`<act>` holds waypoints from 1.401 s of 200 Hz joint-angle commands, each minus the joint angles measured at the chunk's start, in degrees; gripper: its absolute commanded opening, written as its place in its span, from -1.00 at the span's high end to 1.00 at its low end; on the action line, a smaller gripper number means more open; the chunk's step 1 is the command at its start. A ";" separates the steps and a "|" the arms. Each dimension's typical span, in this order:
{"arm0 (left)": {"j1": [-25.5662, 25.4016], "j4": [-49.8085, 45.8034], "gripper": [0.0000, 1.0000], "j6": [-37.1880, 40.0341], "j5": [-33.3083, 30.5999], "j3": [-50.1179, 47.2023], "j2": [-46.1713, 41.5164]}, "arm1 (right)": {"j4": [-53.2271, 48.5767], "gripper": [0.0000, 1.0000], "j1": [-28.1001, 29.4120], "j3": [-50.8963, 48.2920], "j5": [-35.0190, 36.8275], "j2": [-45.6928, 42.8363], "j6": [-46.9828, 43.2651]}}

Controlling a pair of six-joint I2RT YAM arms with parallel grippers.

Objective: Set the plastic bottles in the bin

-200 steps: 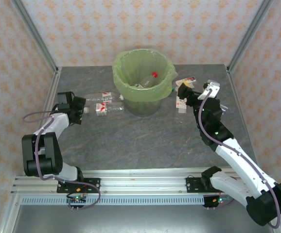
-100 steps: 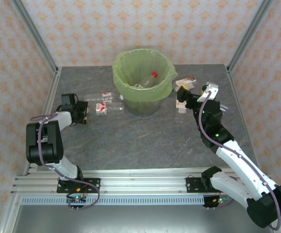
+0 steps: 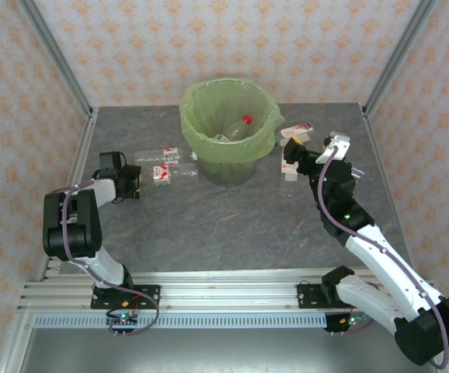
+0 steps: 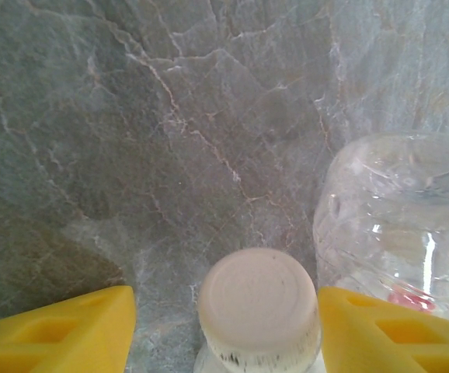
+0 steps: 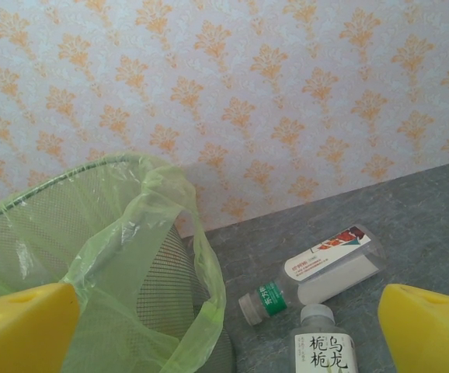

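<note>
A clear plastic bottle (image 3: 162, 174) with a red-and-white label lies left of the bin (image 3: 193, 116), a second one (image 3: 170, 154) just behind it. Low over the table, my left gripper (image 3: 135, 180) stands open around the nearer bottle's white cap (image 4: 257, 303). The right finger (image 4: 380, 330) is close against the cap and the left finger (image 4: 61, 334) stands clear of it. Another clear bottle (image 4: 399, 233) lies beside the cap. My right gripper (image 5: 224, 334) is open and empty, above two bottles (image 5: 329, 264) (image 5: 321, 346) right of the green-lined bin (image 5: 92, 256).
Inside the bin lies a clear bottle (image 3: 228, 134) with a red cap (image 3: 247, 119). Metal frame posts (image 3: 81, 101) and patterned walls close in the grey stone table (image 3: 232, 217). Open table lies in front of the bin.
My left gripper has slid a little right onto the bottle's cap, its jaws have narrowed and its elbow has folded up. The right gripper has not moved.
</note>
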 commanded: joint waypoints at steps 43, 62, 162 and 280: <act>0.38 1.98 -0.23 -1.67 -1.09 0.60 3.83 | -1.00 -0.99 0.11 -0.31 1.14 -1.32 1.08; 0.36 2.02 -0.20 -1.54 -0.84 0.57 3.95 | -1.06 -0.98 0.17 -0.57 1.10 -1.41 1.44; 0.39 -2.20 0.06 2.62 -3.12 0.10 -0.47 | -0.30 -0.98 0.16 -0.45 1.27 -0.89 1.26; 0.47 -9.07 0.51 12.86 -5.78 0.38 -5.03 | -0.44 -0.98 0.11 0.12 1.48 0.03 1.84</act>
